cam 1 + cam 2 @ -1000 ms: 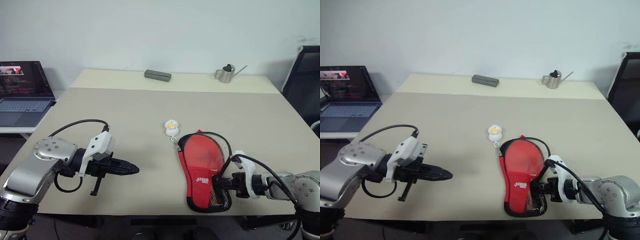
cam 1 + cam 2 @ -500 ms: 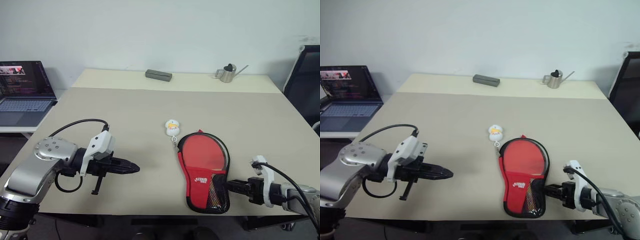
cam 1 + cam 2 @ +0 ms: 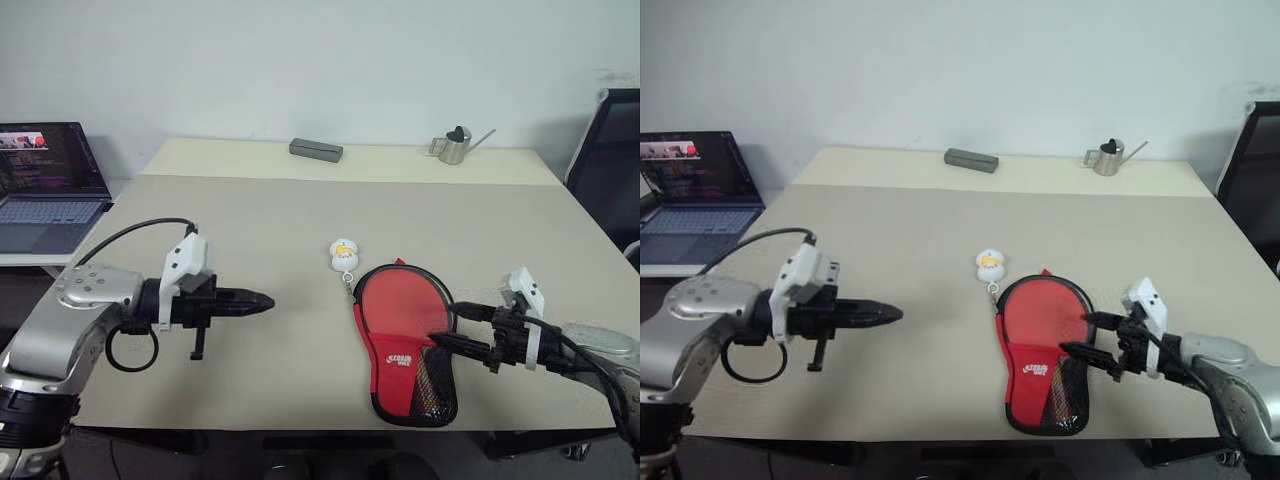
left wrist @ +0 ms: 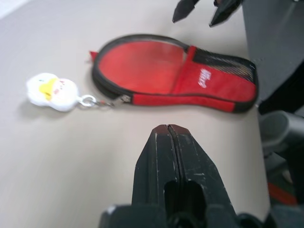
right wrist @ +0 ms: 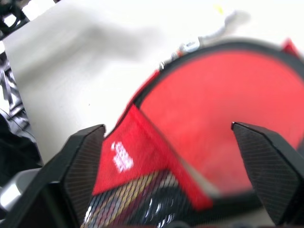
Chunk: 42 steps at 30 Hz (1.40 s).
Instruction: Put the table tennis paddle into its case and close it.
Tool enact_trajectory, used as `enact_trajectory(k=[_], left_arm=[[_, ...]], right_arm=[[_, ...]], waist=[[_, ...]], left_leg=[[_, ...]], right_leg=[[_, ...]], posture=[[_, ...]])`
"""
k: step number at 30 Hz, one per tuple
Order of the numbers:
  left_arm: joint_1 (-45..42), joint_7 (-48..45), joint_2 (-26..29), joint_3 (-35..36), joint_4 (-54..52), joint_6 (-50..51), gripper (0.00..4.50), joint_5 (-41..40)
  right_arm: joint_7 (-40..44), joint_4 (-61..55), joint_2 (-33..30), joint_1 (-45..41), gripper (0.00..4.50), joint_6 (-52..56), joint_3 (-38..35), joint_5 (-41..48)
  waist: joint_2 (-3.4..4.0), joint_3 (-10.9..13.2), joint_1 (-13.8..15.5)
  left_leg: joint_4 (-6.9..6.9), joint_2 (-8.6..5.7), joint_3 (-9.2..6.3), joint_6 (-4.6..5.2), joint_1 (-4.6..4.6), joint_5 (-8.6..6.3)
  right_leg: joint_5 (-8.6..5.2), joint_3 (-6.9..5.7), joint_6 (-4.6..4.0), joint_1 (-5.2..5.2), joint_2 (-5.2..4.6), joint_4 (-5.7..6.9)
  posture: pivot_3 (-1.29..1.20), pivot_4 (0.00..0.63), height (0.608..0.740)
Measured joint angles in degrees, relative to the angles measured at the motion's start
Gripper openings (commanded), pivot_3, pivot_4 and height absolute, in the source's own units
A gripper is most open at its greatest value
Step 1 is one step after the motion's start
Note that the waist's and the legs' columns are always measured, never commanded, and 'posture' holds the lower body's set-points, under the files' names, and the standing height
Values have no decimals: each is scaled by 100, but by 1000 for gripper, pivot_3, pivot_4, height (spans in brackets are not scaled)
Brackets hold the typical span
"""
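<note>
Lying near the bench's (image 3: 250, 215) front edge, the case (image 3: 408, 345) points its round red end away from the robot and its mesh pocket end toward the edge. The table tennis paddle (image 3: 400, 305) sits inside it, its red face showing through the clear window. The right tool (image 3: 455, 327) hovers just beside the case's right flank, fingers spread wide and empty, aimed across the long axis. The left tool (image 3: 262, 299) hangs well apart to the left, fingers pressed together, holding nothing. A white duck charm (image 3: 343, 254) on the zip pull lies just beyond the round end. Judging by this, the right arm is far nearer for closing.
</note>
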Motion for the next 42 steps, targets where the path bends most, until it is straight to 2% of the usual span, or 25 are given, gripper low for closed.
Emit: enact_trajectory(k=[5, 10, 18, 22, 26, 33, 36, 42], left_arm=[[-66, 553, -122, 179, 227, 74, 0, 58], [-97, 950, -277, 195, 560, 23, 0, 330], [-179, 1037, -391, 121, 599, 56, 0, 420], [-293, 928, -385, -93, 606, 66, 0, 501], [-571, 837, -413, -369, 706, 87, 0, 617], [-1244, 1166, -951, -1104, 1339, 269, 0, 1188], [-1574, 1371, -1235, -1297, 1861, 306, 613, 1460], [-2145, 1454, -1706, -1505, 2753, 11, 2673, 1848]], right_arm=[[147, 72, 246, -252, 4458, -688, 630, -539], [-24, 618, 800, -833, 4458, -953, 1000, -973], [-204, 1509, 1442, -1242, 4458, -1050, 1515, -1454], [-375, 2056, 1669, -1310, 4458, -1091, 1698, -1788], [-540, 2508, 1851, -1380, 4458, -1590, 1847, -2242], [-759, 2731, 2124, -1384, 4458, -1983, 1899, -2658], [-835, 2730, 2249, -1372, 4500, -1980, 1895, -2722], [-1016, 2745, 2512, -1340, 4500, -1975, 1891, -2822]], waist=[[-1, 1, -2], [-7, -4, -5], [-11, -6, 2], [-8, -5, -2], [-16, -15, -14], [-23, -31, -14], [-34, -38, -16], [-47, -46, -42]], left_leg=[[0, -3, 1, -1, 0, 0], [1, -2, -2, -3, 4, 1], [0, -8, -6, -4, 1, 1], [1, -11, -6, -5, 2, 1], [1, -10, -5, -5, 9, 2], [9, -16, -2, -10, 21, 6], [11, -19, 0, -13, 25, 8], [10, -15, 7, -18, 43, 10]], right_leg=[[5, 4, 7, -2, -1, 0], [5, 5, 3, -1, 0, 3], [29, 5, 5, -4, -1, 3], [25, 6, 18, -4, 0, 4], [26, 7, 22, -1, 5, 8], [29, 5, 29, 5, 16, 23], [25, 5, 25, -4, 17, 52], [22, 13, 21, -3, 13, 78]], posture=[[0, 150, 740], [0, 150, 740], [0, 150, 740], [0, 150, 740], [0, 150, 740], [0, 150, 740], [0, 150, 740], [0, 150, 740]])
